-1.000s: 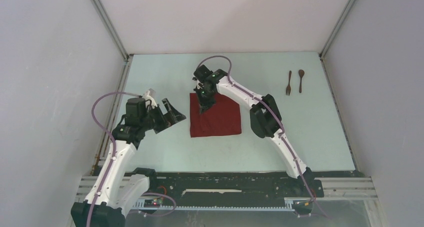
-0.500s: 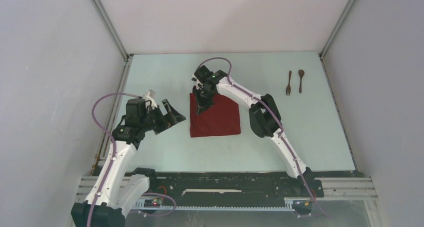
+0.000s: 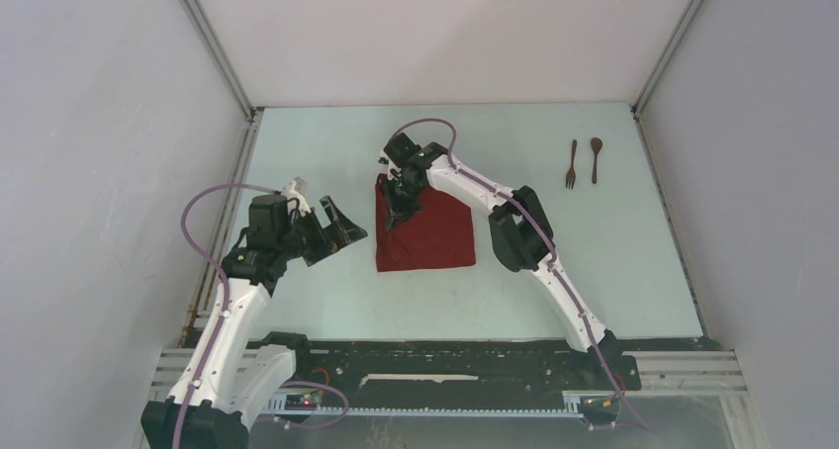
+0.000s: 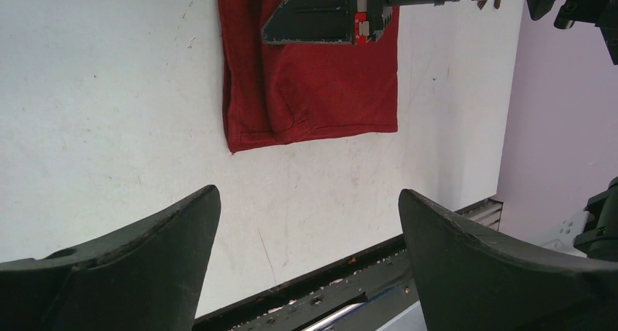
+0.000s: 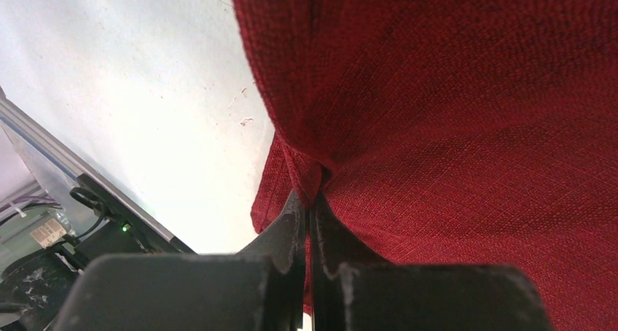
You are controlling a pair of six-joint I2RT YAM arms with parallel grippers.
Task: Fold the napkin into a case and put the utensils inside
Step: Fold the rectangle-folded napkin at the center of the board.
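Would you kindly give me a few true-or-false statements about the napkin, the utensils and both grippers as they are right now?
1. The right gripper is shut on the napkin. True.
2. The fork and spoon lie side by side on the table, well apart from the napkin. True.
3. The left gripper holds the fork. False: it is open and empty, on the napkin's left.
4. The napkin is folded into a narrow pouch. False: it lies as a broad, roughly square cloth, pinched about midway along its left side.
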